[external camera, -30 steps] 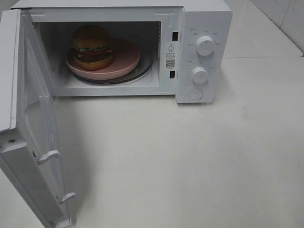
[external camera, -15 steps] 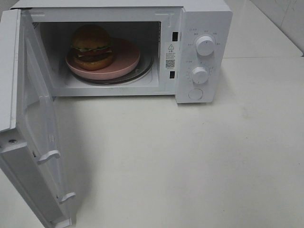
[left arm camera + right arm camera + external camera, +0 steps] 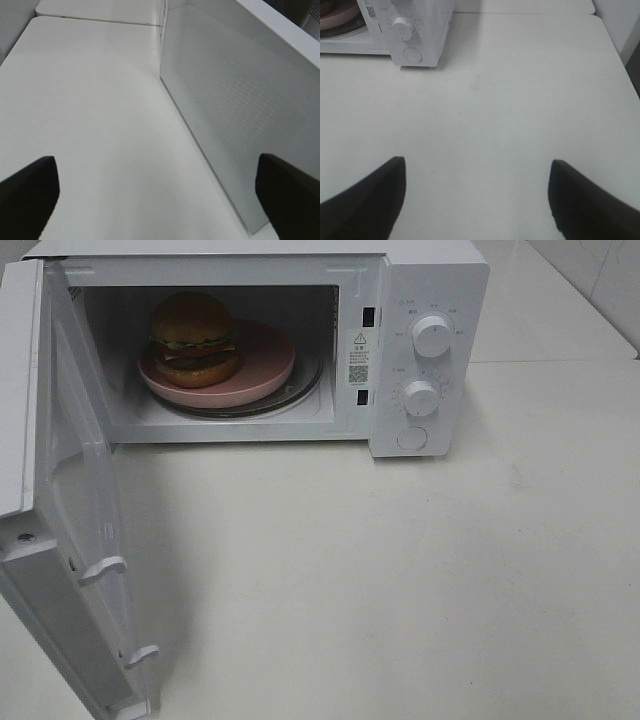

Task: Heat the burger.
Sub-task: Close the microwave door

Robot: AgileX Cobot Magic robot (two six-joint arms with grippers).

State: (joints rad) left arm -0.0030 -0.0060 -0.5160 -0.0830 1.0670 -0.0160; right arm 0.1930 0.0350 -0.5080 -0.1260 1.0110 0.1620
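Standing open, the microwave door (image 3: 70, 540) flanks the left gripper (image 3: 155, 165); it and the right gripper (image 3: 477, 162) are spread empty. The glossy-bunned burger (image 3: 193, 338) sits upright on a pink plate (image 3: 265, 365).

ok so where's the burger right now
In the exterior high view, the burger sits on the left part of the pink plate inside the open microwave, on the cavity's left, nearest the swung-open door.
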